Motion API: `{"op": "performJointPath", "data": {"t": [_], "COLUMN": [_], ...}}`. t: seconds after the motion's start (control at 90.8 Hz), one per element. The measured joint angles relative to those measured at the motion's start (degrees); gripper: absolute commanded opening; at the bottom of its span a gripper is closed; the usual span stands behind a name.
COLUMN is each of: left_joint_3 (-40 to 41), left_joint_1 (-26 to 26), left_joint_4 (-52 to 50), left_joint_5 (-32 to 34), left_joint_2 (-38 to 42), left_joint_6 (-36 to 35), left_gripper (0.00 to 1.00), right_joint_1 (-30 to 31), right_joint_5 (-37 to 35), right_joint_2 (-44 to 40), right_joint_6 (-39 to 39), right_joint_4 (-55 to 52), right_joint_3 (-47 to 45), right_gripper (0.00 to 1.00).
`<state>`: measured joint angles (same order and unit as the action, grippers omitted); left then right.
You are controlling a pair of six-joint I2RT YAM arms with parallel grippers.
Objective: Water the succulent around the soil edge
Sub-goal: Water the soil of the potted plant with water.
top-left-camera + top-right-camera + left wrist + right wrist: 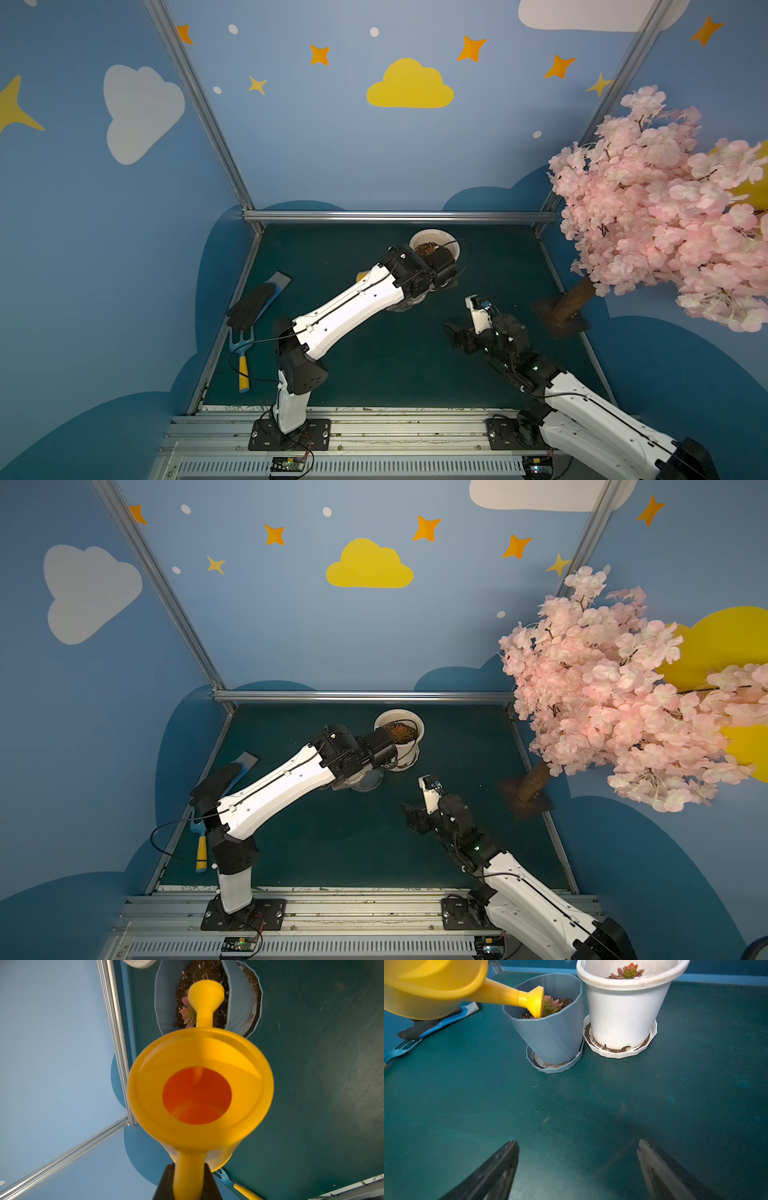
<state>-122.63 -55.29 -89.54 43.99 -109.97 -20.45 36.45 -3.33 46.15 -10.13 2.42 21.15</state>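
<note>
My left gripper [189, 1165] is shut on the handle of a yellow watering can [199, 1088]. The can tips forward, and its spout rose [534, 1001] hangs just inside the rim of a grey-blue pot [550, 1036]. There it sits over the soil [199, 974], close beside a pink succulent [552, 1006]. That pot leans in its saucer [554, 1068]. In both top views the left arm covers the can and most of this pot. My right gripper [577, 1142] is open and holds nothing, low over the green mat and short of the pots.
A white pot [623, 1012] with a red-green succulent stands in a saucer, touching the grey-blue pot. A black-and-blue glove [253, 305] and a blue hand fork [242, 353] lie at the mat's left edge. A pink blossom tree [665, 208] on a flat base [561, 316] overhangs the right side.
</note>
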Motion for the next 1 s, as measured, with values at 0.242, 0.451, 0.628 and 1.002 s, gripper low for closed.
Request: {"op": "performJointPath", "data": {"t": [0.242,0.451,0.628,1.002], "left_joint_3": [-2.10,-3.37,-4.50,-5.20], "left_joint_1": [0.00,0.00,0.02,0.76], "left_joint_4": [-0.04,0.22,0.42,1.05], "left_joint_5": [-0.39,-0.33,-0.31,-0.24], "left_joint_2": [-1.38,-2.54,-2.97,-4.72], "left_joint_6": [-0.79,-1.55,-2.29,-3.50], "left_gripper": [0.03,0.03,0.03,0.03], "right_joint_1": [0.00,0.00,0.00,0.00], "right_joint_5": [0.00,0.00,-0.02,-0.07], "right_joint_2": [0.24,0.33,0.35,0.74], "right_joint_6": [0.00,0.00,0.00,0.02], "right_joint_4": [-0.02,-0.02,-0.02,-0.04], "right_joint_3": [0.00,0.00,0.00,0.00], "right_gripper": [0.95,0.95,0.95,0.95]}}
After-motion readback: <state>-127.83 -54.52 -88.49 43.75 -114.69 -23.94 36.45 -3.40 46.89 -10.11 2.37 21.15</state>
